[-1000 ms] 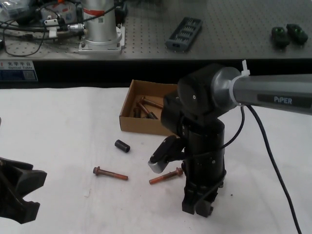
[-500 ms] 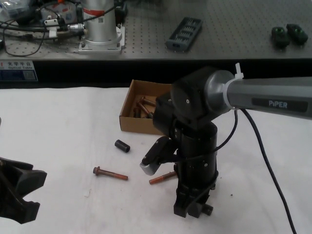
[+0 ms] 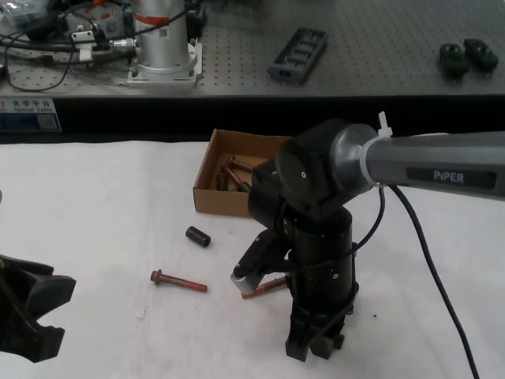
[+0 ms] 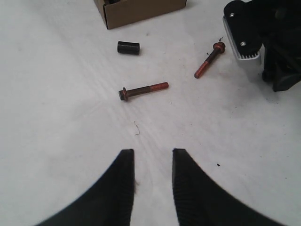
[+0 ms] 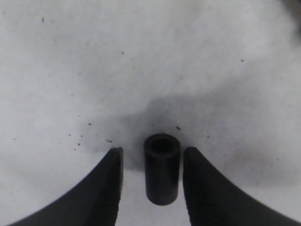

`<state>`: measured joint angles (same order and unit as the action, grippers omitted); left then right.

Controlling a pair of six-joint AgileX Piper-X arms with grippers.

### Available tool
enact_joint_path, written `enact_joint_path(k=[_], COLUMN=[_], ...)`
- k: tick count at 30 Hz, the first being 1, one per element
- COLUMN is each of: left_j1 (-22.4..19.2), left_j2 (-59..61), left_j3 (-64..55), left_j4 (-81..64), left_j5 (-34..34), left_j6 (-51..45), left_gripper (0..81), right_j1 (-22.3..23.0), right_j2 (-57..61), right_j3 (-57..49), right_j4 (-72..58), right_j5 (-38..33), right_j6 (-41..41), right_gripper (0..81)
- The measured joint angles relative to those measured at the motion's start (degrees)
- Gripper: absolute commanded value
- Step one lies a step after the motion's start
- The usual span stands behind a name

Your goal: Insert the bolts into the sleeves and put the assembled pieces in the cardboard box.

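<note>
My right gripper (image 5: 153, 151) is open with a black sleeve (image 5: 162, 175) between its fingers, and a narrow gap shows on each side. In the high view this arm points straight down at the white cloth, gripper (image 3: 314, 347) low near the front edge. A second black sleeve (image 3: 198, 236) lies left of it, with a rusty bolt (image 3: 178, 280) below that. Another bolt (image 3: 264, 287) is partly hidden behind the right arm. The cardboard box (image 3: 207, 197) behind holds several bolts. My left gripper (image 4: 153, 172) is open and empty at the front left, with the bolt (image 4: 143, 90) and sleeve (image 4: 128, 48) ahead.
A white cloth (image 3: 95, 205) covers the bench. Behind it a perforated metal table carries a metal post (image 3: 162, 39), cables and a dark bit holder (image 3: 297, 52). The right arm's cable (image 3: 442, 284) hangs over the cloth at the right.
The right arm has shifted left and sunk a little toward the cloth, covering more of the nearby bolt. The left gripper has not moved.
</note>
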<state>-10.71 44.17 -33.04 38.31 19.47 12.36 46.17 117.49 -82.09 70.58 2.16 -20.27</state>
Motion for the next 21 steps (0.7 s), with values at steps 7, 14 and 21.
enact_joint_path(k=[7, 14, 21], left_j1=[0.00, 0.00, 0.00], left_j2=[0.00, 0.00, 5.08], left_j3=[0.00, 0.00, 0.00], left_j4=[0.00, 0.00, -1.47], left_j5=[0.00, 0.00, 4.61], left_j6=[0.00, 0.00, -1.26], left_gripper=[21.2, 21.2, 21.4], right_j1=[0.00, 0.00, -3.07], right_j2=[0.00, 0.00, -1.57], right_j3=[0.00, 0.00, 0.14], right_j4=[0.00, 0.00, -1.61], right_j5=[0.15, 0.22, -2.16], right_j6=[0.00, 0.08, 2.68], right_gripper=[30.9, 4.0, 4.3])
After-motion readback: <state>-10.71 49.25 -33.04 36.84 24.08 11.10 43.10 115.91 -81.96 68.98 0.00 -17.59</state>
